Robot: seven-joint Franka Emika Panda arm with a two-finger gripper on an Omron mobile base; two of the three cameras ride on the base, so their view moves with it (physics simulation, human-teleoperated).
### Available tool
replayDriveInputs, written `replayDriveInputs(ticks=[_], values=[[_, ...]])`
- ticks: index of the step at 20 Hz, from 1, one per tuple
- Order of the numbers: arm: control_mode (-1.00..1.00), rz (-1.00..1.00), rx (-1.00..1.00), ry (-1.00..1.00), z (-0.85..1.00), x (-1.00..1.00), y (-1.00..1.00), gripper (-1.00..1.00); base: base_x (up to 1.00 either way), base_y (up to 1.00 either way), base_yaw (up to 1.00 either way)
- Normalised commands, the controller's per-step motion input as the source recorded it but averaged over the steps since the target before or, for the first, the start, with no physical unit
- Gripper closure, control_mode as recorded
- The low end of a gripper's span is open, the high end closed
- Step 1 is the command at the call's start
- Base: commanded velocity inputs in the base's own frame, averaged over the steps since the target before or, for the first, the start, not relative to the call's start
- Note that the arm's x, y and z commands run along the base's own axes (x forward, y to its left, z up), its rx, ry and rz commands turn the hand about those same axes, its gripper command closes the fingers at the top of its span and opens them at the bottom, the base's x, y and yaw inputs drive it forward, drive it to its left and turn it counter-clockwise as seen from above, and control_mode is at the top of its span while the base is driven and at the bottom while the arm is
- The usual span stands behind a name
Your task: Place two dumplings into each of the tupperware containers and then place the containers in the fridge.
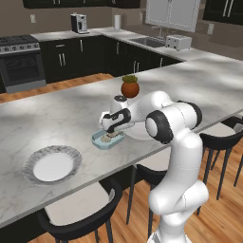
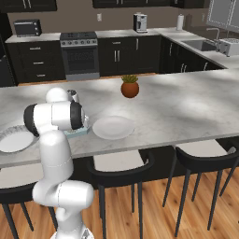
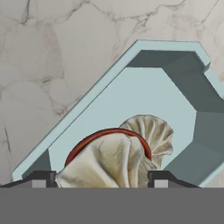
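Your claw (image 3: pixel 100 180) hangs low over the open blue tub (image 3: pixel 188 92), and its tips sit on both sides of a dumpling (image 3: pixel 105 164) (it looks pinched between them). The tub (image 1: pixel 100 141) sits on the marble surface (image 1: pixel 57 118), between two white plates (image 1: pixel 51 166).

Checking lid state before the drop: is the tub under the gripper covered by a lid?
No. In the hand view the tub is open, its bare blue floor showing around the dumpling.
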Motion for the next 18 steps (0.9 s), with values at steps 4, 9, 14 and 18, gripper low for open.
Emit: replayDriveInputs(ticks=[4,9,14,18], values=[[-1.0,-0.02,0.0,0.0,0.0,0.03,0.0,-1.0,0.0,0.0,0.0],[-1.0,-0.02,0.0,0.0,0.0,0.0,0.0,-1.0,0.0,0.0,0.0],[-1.0,-0.04,0.0,-0.06,0.0,0.1,0.04,-1.0,0.0,0.0,0.0],[-1.0,0.0,0.0,-0.06,0.23,-0.09,0.04,-1.0,0.0,0.0,0.0]])
